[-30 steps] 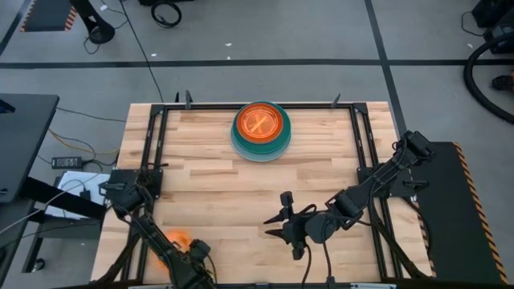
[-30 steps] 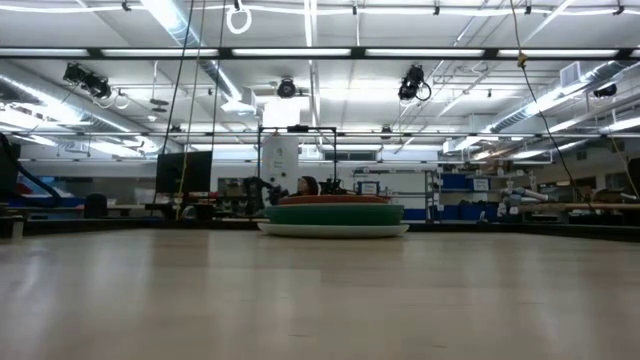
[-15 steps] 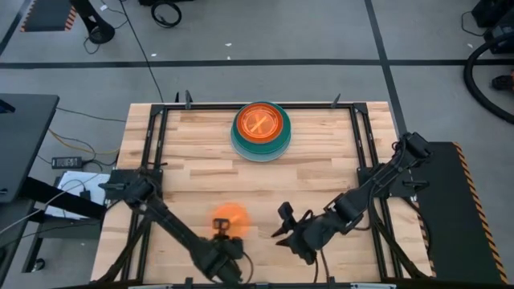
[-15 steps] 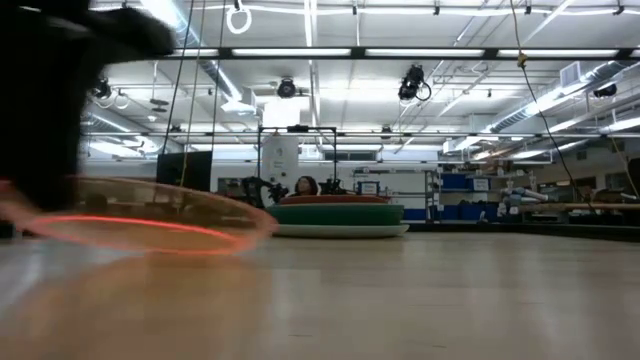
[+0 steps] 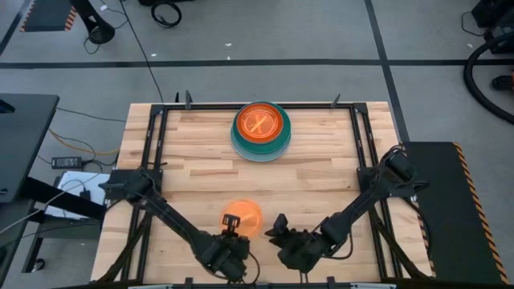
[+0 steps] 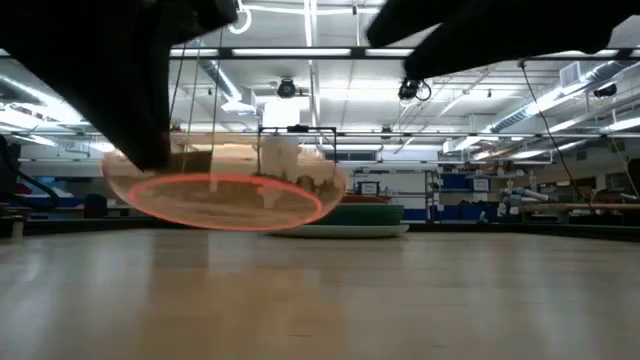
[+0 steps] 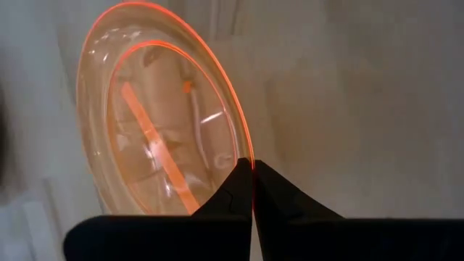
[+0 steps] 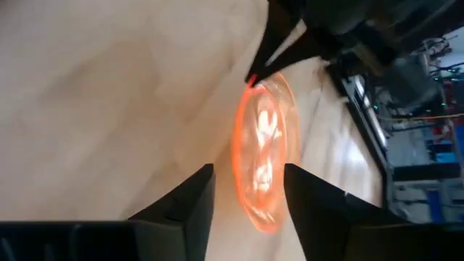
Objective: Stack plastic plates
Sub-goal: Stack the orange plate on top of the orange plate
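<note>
A small translucent orange plate point(image 5: 242, 217) hangs above the table's near middle, held by my left gripper point(image 5: 233, 228), which is shut on it. The low view shows the plate point(image 6: 228, 190) clear of the wood. My right gripper point(image 5: 278, 230) is open just to the plate's right and touches nothing. Its wrist view looks past its fingers at the plate point(image 8: 264, 152) and my left gripper point(image 8: 262, 71). A stack of plates point(image 5: 261, 130) rests on the table near the far edge: a translucent orange one on top, teal and green ones below, a pale one at the bottom. My left gripper pinches the orange plate's rim point(image 7: 251, 161) between its two fingertips, on the side of the plate facing the table's near edge. The fingers come from the near side. The plate is lifted clear of the table and extends away from the fingers, roughly level.
Bare wood lies between the held plate and the stack point(image 6: 335, 214). A black frame point(image 5: 161, 128) runs along the table's left, far and right sides. Both arms crowd the near edge.
My left gripper has carried the orange plate from the near left corner toward the table's middle and lifted it clear of the wood. My right gripper has come down lower over the table, with little move sideways.
</note>
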You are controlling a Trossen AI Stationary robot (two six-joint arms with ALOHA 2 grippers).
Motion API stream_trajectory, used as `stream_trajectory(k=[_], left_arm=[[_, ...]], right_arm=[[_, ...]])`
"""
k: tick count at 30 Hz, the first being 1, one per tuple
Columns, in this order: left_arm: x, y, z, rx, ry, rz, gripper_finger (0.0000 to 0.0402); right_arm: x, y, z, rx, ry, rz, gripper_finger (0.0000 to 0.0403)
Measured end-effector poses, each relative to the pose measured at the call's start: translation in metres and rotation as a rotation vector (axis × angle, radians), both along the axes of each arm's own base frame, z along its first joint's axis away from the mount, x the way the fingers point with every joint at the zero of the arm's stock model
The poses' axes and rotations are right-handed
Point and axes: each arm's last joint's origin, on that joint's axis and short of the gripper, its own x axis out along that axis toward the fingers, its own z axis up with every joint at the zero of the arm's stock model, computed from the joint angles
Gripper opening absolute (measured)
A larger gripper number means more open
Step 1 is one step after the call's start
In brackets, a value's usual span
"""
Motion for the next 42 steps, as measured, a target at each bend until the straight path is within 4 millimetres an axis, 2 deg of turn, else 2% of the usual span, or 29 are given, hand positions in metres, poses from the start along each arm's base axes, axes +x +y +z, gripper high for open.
stream_trajectory(k=[5,12,19,31,34,42], left_arm=[[-0.007,-0.005,0.013,-0.015,-0.054,-0.007,0.0007],[-0.007,-0.005,0.017,-0.025,-0.062,-0.002,0.0007],[-0.007,-0.004,0.017,-0.014,-0.061,-0.022,0.0007],[-0.003,-0.003,0.018,-0.023,-0.082,-0.014,0.0010],[-0.002,-0.002,0.018,-0.022,-0.081,-0.010,0.0023],[0.002,0.006,0.024,-0.059,-0.050,0.014,0.0105]], right_arm=[[0.016,-0.010,-0.017,0.036,0.000,-0.051,0.0196],[0.027,-0.027,-0.019,0.015,0.009,-0.088,0.0175],[0.033,-0.033,-0.023,0.026,0.106,0.063,0.0132],[0.036,-0.040,-0.023,-0.030,0.103,0.037,0.0035],[0.035,-0.040,-0.024,-0.043,0.115,0.045,0.0010],[0.033,-0.037,-0.024,-0.083,0.121,0.072,0.0008]])
